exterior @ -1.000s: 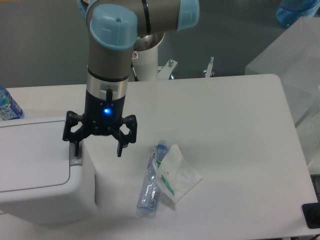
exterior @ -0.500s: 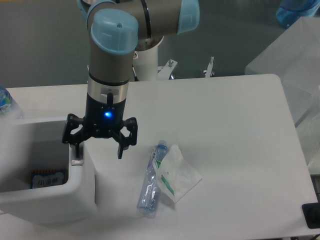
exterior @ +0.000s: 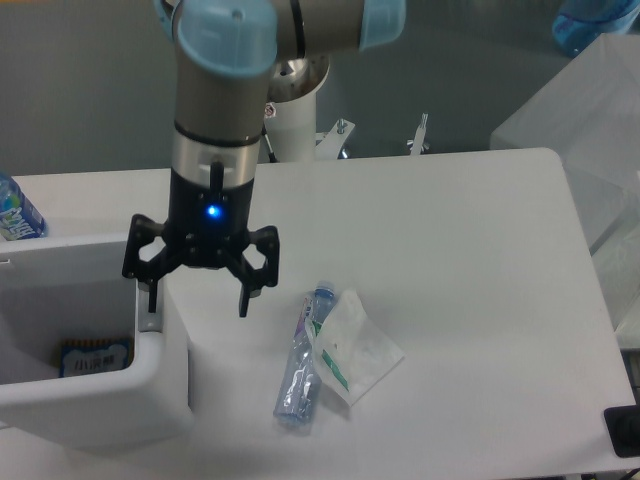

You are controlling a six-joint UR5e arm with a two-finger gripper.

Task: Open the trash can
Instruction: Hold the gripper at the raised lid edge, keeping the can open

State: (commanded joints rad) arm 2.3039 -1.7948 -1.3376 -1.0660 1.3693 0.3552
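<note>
- Hanging from the arm, my end effector [exterior: 197, 298] points down at a slant with its two fingers spread well apart and nothing between them; a blue light glows on its body.
- One finger [exterior: 150, 297] comes down at the right rim of the trash can, right by the small grey push tab [exterior: 150, 322]; I cannot tell whether it touches the tab.
- I see the other finger [exterior: 243, 297] hanging over bare tabletop, outside the bin.
- From my view the trash can [exterior: 165, 385], a large white boxy bin, sits at the tabletop's left edge, at about 8 o'clock from the tabletop's middle, and runs out of the picture on the left.
- Its top is open: I look straight down into the white interior, and a dark flat item with a pale border [exterior: 92, 357] lies on the bottom; I cannot make out what it is.
- At 4 o'clock from the end effector, near the bin but apart from it, a crushed clear plastic bottle [exterior: 301, 360] lies on the tabletop [exterior: 450, 260], its cap end toward 12 o'clock.
- A clear plastic wrapper [exterior: 355, 347] lies just at the bottle's 3 o'clock side, touching it.
- Another bottle with a blue label [exterior: 18, 213] stands at the far left, at 12 o'clock from the bin, cut off by the picture's edge.
</note>
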